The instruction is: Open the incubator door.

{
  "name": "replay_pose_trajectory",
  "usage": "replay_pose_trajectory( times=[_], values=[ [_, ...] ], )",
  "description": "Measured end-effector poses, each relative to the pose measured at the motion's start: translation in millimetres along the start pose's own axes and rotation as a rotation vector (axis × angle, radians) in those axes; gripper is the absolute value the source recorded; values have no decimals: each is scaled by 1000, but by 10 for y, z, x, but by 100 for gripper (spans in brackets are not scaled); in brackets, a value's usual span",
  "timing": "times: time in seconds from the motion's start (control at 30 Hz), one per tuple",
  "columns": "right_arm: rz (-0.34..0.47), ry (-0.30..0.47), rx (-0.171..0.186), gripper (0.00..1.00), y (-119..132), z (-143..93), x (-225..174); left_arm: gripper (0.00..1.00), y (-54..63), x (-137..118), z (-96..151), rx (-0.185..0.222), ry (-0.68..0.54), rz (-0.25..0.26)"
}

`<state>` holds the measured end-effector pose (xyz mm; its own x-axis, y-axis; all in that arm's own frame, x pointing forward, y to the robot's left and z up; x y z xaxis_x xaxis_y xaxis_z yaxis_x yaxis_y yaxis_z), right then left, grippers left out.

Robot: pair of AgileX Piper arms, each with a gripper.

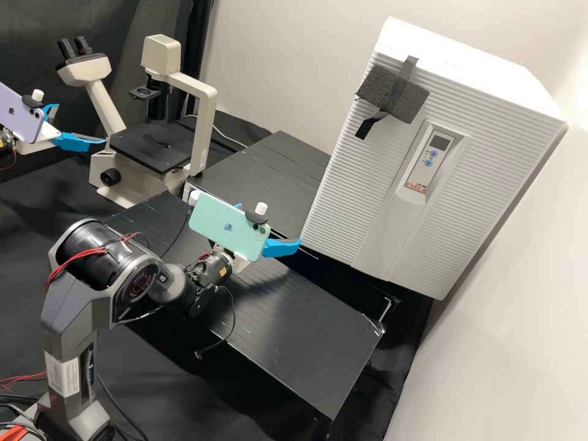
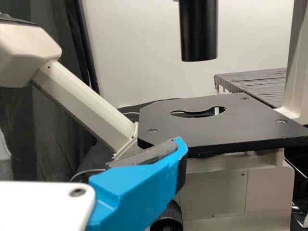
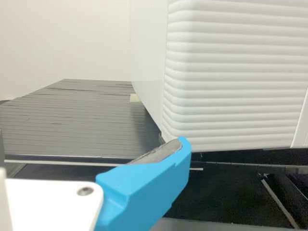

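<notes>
The white ribbed incubator [image 1: 352, 202] stands at the right with its front door shut; dark foam [image 1: 409, 103] and tape cross the front's upper left edge. My right gripper [image 1: 269, 224] is open beside its lower left corner, one blue fingertip overlapping that corner; touching or apart, I cannot tell. In the right wrist view one finger of the right gripper [image 3: 91, 149] lies just below the ribbed corner of the incubator [image 3: 231, 82]. Far from the incubator, my left gripper [image 1: 81, 124] hangs open and empty by the microscope; the left wrist view shows the left gripper [image 2: 91, 154] before its stage.
A cream microscope [image 1: 205, 122] with a black stage [image 1: 144, 144] stands at the back left. Black slatted platforms [image 1: 306, 343] lie in front of and beside the incubator. A pale wall [image 1: 490, 367] rises close on the incubator's right.
</notes>
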<state>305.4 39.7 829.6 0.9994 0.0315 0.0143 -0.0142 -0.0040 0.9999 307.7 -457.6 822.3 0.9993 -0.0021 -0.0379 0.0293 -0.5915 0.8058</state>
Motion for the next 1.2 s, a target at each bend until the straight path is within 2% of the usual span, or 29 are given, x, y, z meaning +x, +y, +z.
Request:
replay_pose_trajectory(
  times=[0.4,0.5,0.6,0.7,0.93,1.2],
  values=[
    [14,0,-6,100,60,11,-32,100,0,0,0,0,0,0],
    [71,8,0,100,231,-13,-101,100,0,0,0,0,0,0],
    [134,25,33,100,409,-57,-170,100,0,0,0,0,0,0],
    [190,44,51,100,568,-105,-203,100,0,0,0,0,0,0],
    [291,122,41,100,927,-363,-60,100,0,0,0,0,0,0],
    [367,47,74,100,1286,-476,145,100,0,0,0,0,0,0]
  ],
)
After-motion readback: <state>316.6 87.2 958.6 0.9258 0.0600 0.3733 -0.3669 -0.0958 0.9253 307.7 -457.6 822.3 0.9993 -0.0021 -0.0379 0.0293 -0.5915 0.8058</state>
